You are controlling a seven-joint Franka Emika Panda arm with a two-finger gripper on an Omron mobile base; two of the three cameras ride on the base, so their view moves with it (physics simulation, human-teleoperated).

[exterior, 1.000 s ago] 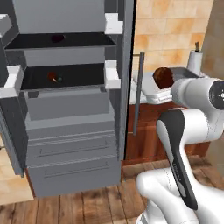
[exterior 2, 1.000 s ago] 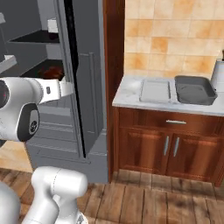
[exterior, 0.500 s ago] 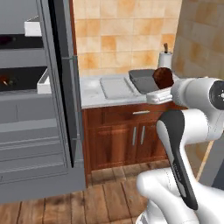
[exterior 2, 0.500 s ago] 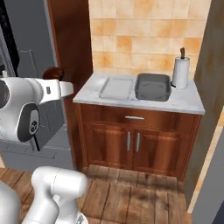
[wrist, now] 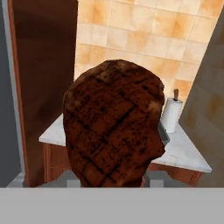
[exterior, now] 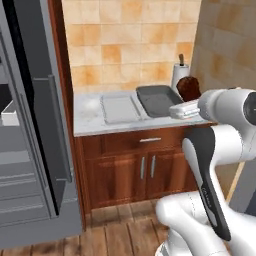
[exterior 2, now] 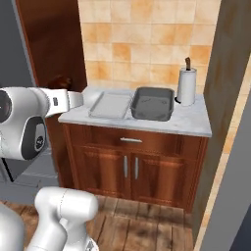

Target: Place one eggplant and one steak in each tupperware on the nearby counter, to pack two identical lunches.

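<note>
We are looking at the gripper (exterior: 189, 95) holding a steak (wrist: 113, 124), fingers clamped on it; in the hand view the reddish-brown piece with dark grill marks is sitting right in front of the camera. In the left base view the steak (exterior: 188, 88) is showing above the white hand, up in the air beside the counter (exterior: 90, 120), not touching it. In the right base view the steak (exterior 2: 60, 82) is peeking out behind the arm, left of the counter (exterior 2: 193, 122). On the slab two tupperwares are lying side by side: the pale grey-white tupperware (exterior 2: 111, 105) on the left, the dark grey tupperware (exterior 2: 152, 103) just beside it. A paper towel roll (exterior 2: 187, 86) is standing upright near the dark tray.
</note>
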